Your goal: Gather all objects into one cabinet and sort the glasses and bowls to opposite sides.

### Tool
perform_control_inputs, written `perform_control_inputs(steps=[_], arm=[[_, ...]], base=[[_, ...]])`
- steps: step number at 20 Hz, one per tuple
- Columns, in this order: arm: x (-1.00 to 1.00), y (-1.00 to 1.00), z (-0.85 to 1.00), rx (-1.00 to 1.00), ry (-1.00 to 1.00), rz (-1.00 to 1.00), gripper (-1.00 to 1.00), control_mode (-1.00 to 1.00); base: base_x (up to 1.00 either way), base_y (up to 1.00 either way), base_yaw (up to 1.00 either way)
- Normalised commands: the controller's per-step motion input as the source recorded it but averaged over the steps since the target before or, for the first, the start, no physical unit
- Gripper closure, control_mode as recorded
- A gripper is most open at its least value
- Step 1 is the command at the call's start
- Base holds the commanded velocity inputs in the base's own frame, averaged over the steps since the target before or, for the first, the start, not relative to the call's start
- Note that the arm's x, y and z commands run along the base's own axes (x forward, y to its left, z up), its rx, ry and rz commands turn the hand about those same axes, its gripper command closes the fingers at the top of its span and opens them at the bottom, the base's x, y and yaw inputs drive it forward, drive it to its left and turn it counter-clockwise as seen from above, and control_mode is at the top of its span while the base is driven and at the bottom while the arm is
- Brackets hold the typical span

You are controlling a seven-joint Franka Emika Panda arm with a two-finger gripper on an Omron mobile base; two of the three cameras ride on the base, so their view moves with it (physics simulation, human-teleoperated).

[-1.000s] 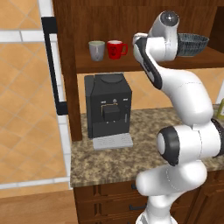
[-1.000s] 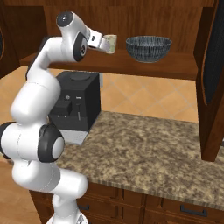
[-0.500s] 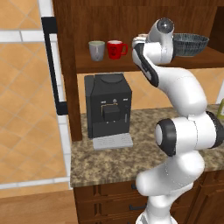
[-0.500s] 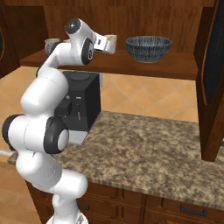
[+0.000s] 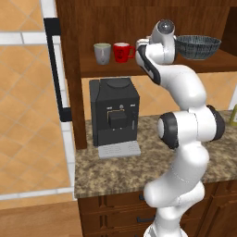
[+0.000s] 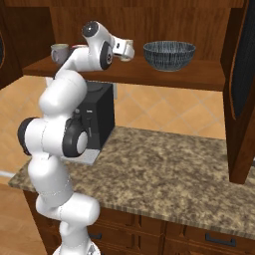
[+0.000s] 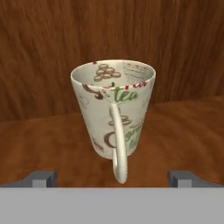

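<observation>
The gripper is raised to the level of the cabinet shelf board, its jaws spread wide and holding nothing. Directly ahead of it, centred between the two finger tips, the cream patterned mug stands upright on the shelf, its handle turned toward the hand. Neither tip touches the mug; each stands clear to one side of it, with the handle's lower end close in front of the gap.

In the right base view the gripper sits at the end of the arm, with the cream mug just beyond it against the cabinet's back wall. To the far side of the gripper from the arm's shoulder, well apart along the same shelf, rests the wide dark bowl with its fine light speckling, upright and alone at that end.

On the other side of the hand, seen in the left base view, the grey cup and the red mug stand close together on the shelf, the red one nearer the gripper; the bowl lies beyond the wrist.

Below the gripper, a black coffee machine stands on the speckled stone counter.
</observation>
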Motion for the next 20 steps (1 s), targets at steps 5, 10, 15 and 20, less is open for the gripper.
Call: perform_control_inputs(steps=[5,10,15,20], arm=[[0.46,-0.06,0.0,0.0,0.01,0.0,-1.0,-1.0],[0.38,-0.03,0.0,0.0,0.0,0.0,-1.0,-1.0],[0.01,-0.01,0.0,0.0,0.0,0.0,-1.0,-1.0],[0.02,0.0,-0.02,0.0,0.0,0.0,1.0,-1.0]], base=[[0.0,0.0,0.0],[0.0,0.0,0.0],[0.0,0.0,0.0],[0.0,0.0,0.0]])
